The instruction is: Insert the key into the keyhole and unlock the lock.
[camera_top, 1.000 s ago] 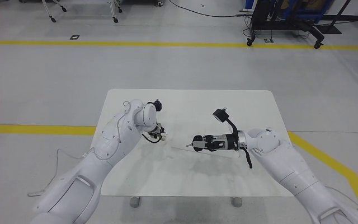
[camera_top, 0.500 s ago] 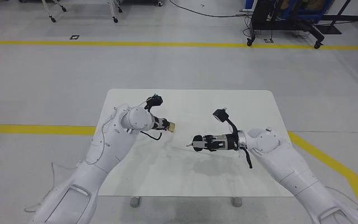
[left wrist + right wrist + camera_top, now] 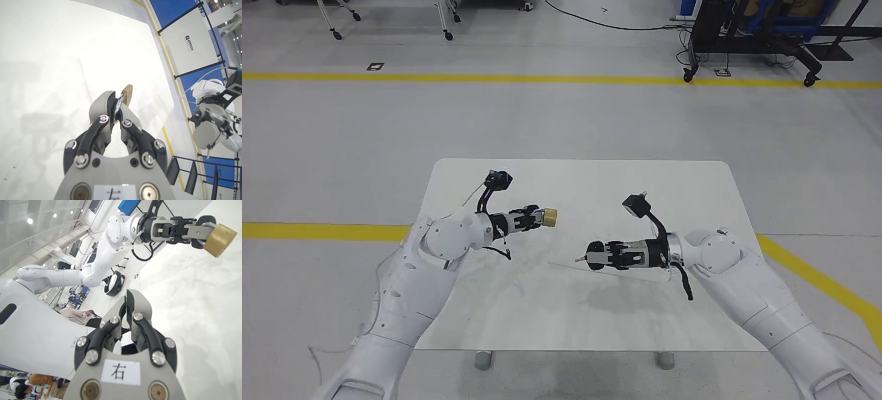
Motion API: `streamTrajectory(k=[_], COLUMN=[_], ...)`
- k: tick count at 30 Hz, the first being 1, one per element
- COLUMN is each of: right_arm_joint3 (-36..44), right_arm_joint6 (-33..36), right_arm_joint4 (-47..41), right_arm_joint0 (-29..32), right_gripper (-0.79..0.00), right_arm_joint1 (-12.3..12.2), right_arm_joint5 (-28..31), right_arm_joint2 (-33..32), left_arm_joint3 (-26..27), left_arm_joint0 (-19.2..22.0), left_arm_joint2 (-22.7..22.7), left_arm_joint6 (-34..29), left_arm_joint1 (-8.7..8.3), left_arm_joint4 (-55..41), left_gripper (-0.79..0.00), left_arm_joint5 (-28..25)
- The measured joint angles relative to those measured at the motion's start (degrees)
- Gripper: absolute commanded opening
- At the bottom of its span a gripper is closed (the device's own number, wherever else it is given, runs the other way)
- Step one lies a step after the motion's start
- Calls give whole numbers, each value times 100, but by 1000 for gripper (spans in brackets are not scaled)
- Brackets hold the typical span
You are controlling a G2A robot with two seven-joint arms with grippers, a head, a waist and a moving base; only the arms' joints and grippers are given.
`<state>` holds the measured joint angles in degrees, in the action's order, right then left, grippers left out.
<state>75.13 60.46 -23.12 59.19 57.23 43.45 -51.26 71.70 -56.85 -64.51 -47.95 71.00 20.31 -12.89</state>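
Observation:
A brass padlock [image 3: 551, 215] hangs above the white table [image 3: 692, 190], left of centre. My left gripper [image 3: 537, 216] is shut on its steel shackle, and the lock body [image 3: 128, 93] sticks out past the fingertips. In the right wrist view the lock [image 3: 220, 242] faces my right gripper [image 3: 126, 303] across a gap. My right gripper [image 3: 590, 256] hovers near the table's middle, shut on a small key [image 3: 208, 154] whose blade pokes out beyond the fingertips. The key tip [image 3: 580, 260] points toward the left arm, a little lower and to the right of the lock.
The table top bears nothing else. Yellow floor lines run beyond its far edge and along both sides. Blue panels and black railings stand past the table's right side.
My left arm has swung its gripper up and outward, carrying the padlock to the right and turning it toward the right gripper. The right arm has kept still.

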Motion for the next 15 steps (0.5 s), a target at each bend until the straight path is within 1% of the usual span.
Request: streamTrajectory(k=[2, 3, 5, 7, 10, 13, 15], right_arm_joint3=[-29, -71, -156, -281, -454, -646, -784], right_arm_joint6=[-316, -526, -964, -1240, -1439, -1584, -1671], right_arm_joint4=[-107, -145, -300, -398, -408, -428, -419], right_arm_joint0=[30, 22, -19, -120, -318, -508, -616], right_gripper=[-785, -785, -785, -785, -785, -785, -785], right_arm_joint1=[41, 68, 159, 257, 398, 533, 607], right_arm_joint5=[-12, 14, 150, 258, 363, 474, 535], right_arm_joint2=[-4, 0, 81, 207, 409, 580, 659], left_arm_joint3=[28, -28, -288, -598, -983, -1310, -1467], left_arm_joint0=[-159, -211, -227, -141, 48, 230, 319], left_arm_joint2=[8, 1, -25, -6, 108, 179, 214], left_arm_joint6=[144, 160, 18, -307, -930, -1498, -1728], left_arm_joint1=[49, 73, 130, 173, 214, 238, 246], left_arm_joint4=[-340, -663, -1740, -2695, -3470, -3898, -3996], left_gripper=[-785, -785, -785, -785, -785, -785, -785], left_arm_joint5=[-166, -261, -483, -692, -880, -1108, -1224])
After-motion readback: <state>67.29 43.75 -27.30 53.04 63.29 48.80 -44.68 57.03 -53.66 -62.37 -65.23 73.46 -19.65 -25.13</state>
